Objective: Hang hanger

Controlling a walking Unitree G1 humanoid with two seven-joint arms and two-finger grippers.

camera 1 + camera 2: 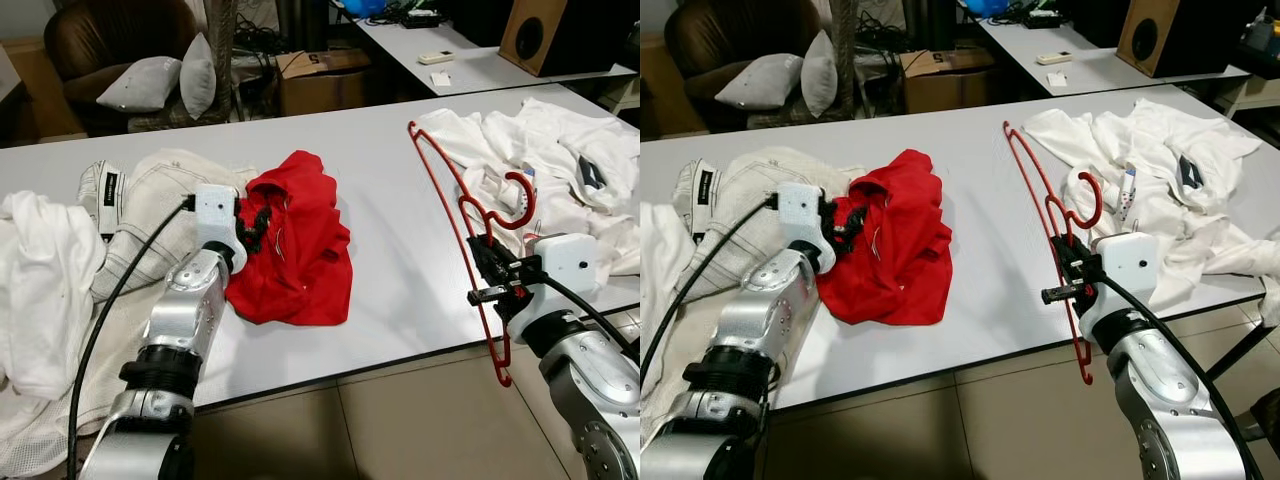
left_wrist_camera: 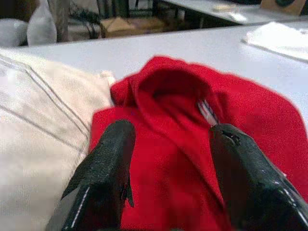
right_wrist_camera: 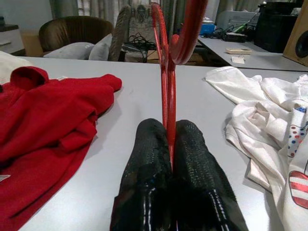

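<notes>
Right hand (image 1: pixel 492 272) is clamping the thin red plastic hanger (image 1: pixel 452 205) at the smooth white table (image 1: pixel 400 300) edge, lower right; left hand (image 1: pixel 255 228), fingers apart, is moving over crumpled red cloth (image 1: pixel 300 250).

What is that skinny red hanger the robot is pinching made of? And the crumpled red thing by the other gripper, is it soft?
The thin red hanger, held in the right gripper, looks like glossy plastic or coated wire: it shines and keeps a stiff shape. The crumpled red garment under the open left gripper looks like soft matte fabric, perhaps fleece: it folds and bunches.
</notes>
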